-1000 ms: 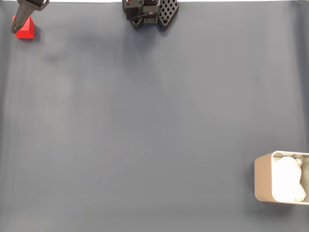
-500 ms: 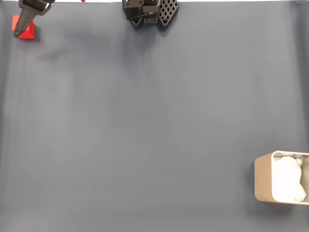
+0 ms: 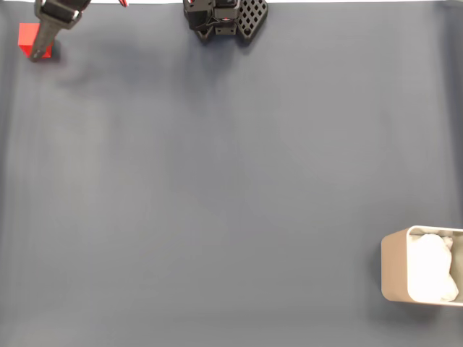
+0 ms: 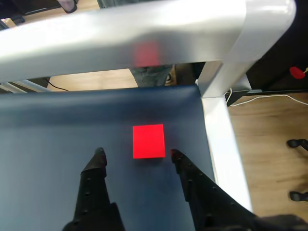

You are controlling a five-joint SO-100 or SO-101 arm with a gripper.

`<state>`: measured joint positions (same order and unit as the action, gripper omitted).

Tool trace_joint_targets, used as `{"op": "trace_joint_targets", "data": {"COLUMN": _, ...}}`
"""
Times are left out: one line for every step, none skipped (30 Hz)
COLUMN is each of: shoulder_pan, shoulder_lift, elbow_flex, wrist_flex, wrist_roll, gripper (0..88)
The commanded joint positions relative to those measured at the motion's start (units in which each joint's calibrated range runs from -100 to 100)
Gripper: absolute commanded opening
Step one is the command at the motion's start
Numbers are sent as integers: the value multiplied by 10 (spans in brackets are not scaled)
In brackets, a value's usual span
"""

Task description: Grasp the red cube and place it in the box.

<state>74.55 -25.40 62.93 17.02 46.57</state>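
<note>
The red cube (image 3: 30, 39) lies at the top left corner of the dark mat in the fixed view, partly covered by my gripper (image 3: 43, 45), which hangs over its right side. Seen from the wrist, the red cube (image 4: 148, 141) sits on the mat just ahead of my open gripper (image 4: 137, 155), with the dark fingertips (image 4: 99, 155) level with its near edge, one to each side and apart from it. Far away at the bottom right stands the beige box (image 3: 394, 275) with white padding inside.
The arm's black base (image 3: 224, 18) sits at the top centre of the mat. In the wrist view an aluminium frame rail (image 4: 144, 33) crosses right behind the cube, and the table's edge (image 4: 221, 139) runs close on the right, with wooden floor beyond.
In the fixed view the gripper has shifted a little to the right and away from the top edge over the cube. The cube and the box have stayed in place.
</note>
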Motion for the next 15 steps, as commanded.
{"op": "trace_joint_targets", "data": {"shoulder_pan": 5, "shoulder_lift": 5, "elbow_flex": -3, "wrist_flex": -13, "wrist_roll": -1, "gripper": 316}}
{"op": "trace_joint_targets", "data": {"shoulder_pan": 5, "shoulder_lift": 9, "elbow_flex": -3, "wrist_flex": -15, "wrist_roll": -1, "gripper": 316}}
{"op": "trace_joint_targets", "data": {"shoulder_pan": 5, "shoulder_lift": 11, "elbow_flex": -3, "wrist_flex": -16, "wrist_roll": -1, "gripper": 316}}
{"op": "trace_joint_targets", "data": {"shoulder_pan": 5, "shoulder_lift": 15, "elbow_flex": -3, "wrist_flex": -17, "wrist_roll": -1, "gripper": 316}}
{"op": "trace_joint_targets", "data": {"shoulder_pan": 5, "shoulder_lift": 17, "elbow_flex": -3, "wrist_flex": -19, "wrist_roll": -1, "gripper": 316}}
{"op": "trace_joint_targets", "data": {"shoulder_pan": 5, "shoulder_lift": 20, "elbow_flex": -3, "wrist_flex": -20, "wrist_roll": -2, "gripper": 316}}
{"op": "trace_joint_targets", "data": {"shoulder_pan": 5, "shoulder_lift": 23, "elbow_flex": -4, "wrist_flex": -21, "wrist_roll": -2, "gripper": 316}}
{"op": "trace_joint_targets", "data": {"shoulder_pan": 4, "shoulder_lift": 25, "elbow_flex": -6, "wrist_flex": -21, "wrist_roll": -3, "gripper": 317}}
{"op": "trace_joint_targets", "data": {"shoulder_pan": 4, "shoulder_lift": 27, "elbow_flex": -8, "wrist_flex": -21, "wrist_roll": -4, "gripper": 317}}
{"op": "trace_joint_targets", "data": {"shoulder_pan": 4, "shoulder_lift": 30, "elbow_flex": -9, "wrist_flex": -23, "wrist_roll": -4, "gripper": 317}}
{"op": "trace_joint_targets", "data": {"shoulder_pan": 4, "shoulder_lift": 31, "elbow_flex": -9, "wrist_flex": -24, "wrist_roll": -4, "gripper": 317}}
{"op": "trace_joint_targets", "data": {"shoulder_pan": 3, "shoulder_lift": 34, "elbow_flex": -11, "wrist_flex": -25, "wrist_roll": -5, "gripper": 317}}
{"op": "trace_joint_targets", "data": {"shoulder_pan": 3, "shoulder_lift": 37, "elbow_flex": -13, "wrist_flex": -26, "wrist_roll": -6, "gripper": 317}}
{"op": "trace_joint_targets", "data": {"shoulder_pan": 2, "shoulder_lift": 40, "elbow_flex": -15, "wrist_flex": -26, "wrist_roll": -7, "gripper": 317}}
{"op": "trace_joint_targets", "data": {"shoulder_pan": 2, "shoulder_lift": 43, "elbow_flex": -17, "wrist_flex": -27, "wrist_roll": -8, "gripper": 317}}
